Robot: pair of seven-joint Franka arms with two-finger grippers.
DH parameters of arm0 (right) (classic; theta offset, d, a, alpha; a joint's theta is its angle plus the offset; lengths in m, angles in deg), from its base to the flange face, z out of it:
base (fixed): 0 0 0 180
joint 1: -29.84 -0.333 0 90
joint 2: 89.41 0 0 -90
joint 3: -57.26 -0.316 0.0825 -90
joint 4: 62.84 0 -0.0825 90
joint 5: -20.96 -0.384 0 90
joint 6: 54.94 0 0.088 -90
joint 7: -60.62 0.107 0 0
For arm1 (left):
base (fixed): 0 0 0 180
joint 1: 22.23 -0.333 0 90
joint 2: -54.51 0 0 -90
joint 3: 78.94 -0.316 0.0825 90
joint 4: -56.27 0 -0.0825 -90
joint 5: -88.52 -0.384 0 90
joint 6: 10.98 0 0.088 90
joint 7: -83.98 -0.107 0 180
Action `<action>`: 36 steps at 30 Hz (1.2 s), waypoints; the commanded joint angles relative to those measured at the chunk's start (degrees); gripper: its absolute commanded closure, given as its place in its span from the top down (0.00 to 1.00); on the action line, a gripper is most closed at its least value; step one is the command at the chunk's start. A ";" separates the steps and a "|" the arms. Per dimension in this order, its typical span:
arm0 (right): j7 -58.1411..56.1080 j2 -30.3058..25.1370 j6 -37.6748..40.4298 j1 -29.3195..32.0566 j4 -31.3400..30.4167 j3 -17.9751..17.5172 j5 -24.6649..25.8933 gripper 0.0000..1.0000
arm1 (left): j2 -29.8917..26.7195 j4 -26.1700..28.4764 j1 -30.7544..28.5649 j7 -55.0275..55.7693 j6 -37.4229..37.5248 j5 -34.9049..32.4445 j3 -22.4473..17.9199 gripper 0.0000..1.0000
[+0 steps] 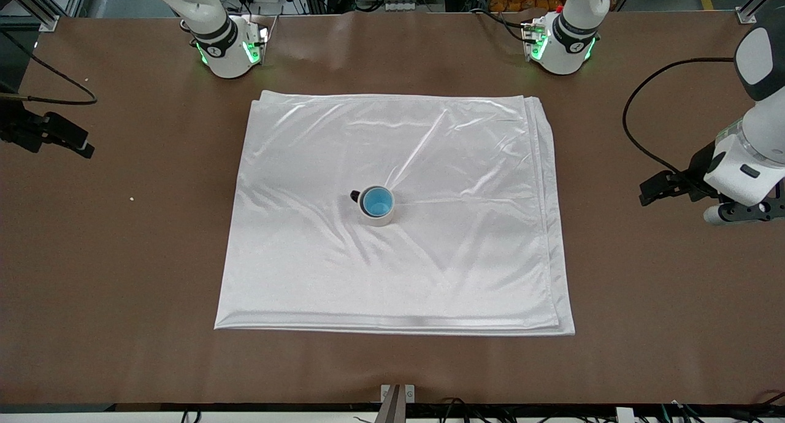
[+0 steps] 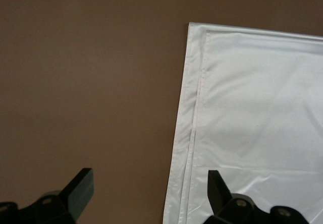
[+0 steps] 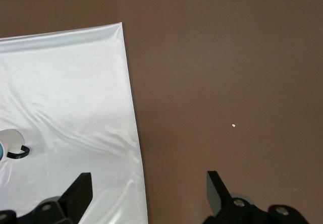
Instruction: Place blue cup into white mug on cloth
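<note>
Shiny white satin cloth (image 1: 429, 270) covers the brown table (image 1: 122, 257); mid-cloth, a light blue cup (image 1: 377, 201) sits inside a cream-white mug (image 1: 376, 214). Left gripper (image 2: 151, 191) and right gripper (image 3: 150, 191) hover with fingers spread, empty, at opposite table ends.

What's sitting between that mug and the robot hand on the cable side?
Nothing but wrinkled cloth and bare table separates the white mug from the left gripper, per the front view.

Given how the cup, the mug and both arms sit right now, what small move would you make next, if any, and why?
Probably none beyond keeping both arms parked. The blue cup already sits inside the white mug, which stands upright near the middle of the cloth. The left gripper and right gripper are open, empty and out at the cloth's edges.
</note>
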 commanded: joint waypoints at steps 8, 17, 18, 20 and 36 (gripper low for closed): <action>-0.24 -1.89 0.30 -0.05 -0.59 0.59 -1.04 1.00 | -2.42 2.67 0.02 -3.99 -1.49 1.38 -1.40 1.00; -0.24 -2.15 0.38 -0.05 -1.29 0.77 -1.04 1.00 | -3.47 2.41 -0.07 -4.96 -1.49 0.94 -1.32 1.00; -0.24 -2.15 0.38 -0.05 -1.30 0.77 -1.04 1.00 | -3.74 2.41 -0.07 -4.79 -1.49 0.86 -1.40 1.00; -0.24 -2.15 0.38 -0.05 -1.38 0.77 -0.96 1.00 | -4.00 2.06 -0.07 -4.61 -1.49 0.94 -1.32 1.00; -0.33 -2.06 0.30 0.04 -2.61 0.77 -0.96 1.00 | -5.23 -0.05 -0.24 -4.78 -0.88 0.68 -1.40 1.00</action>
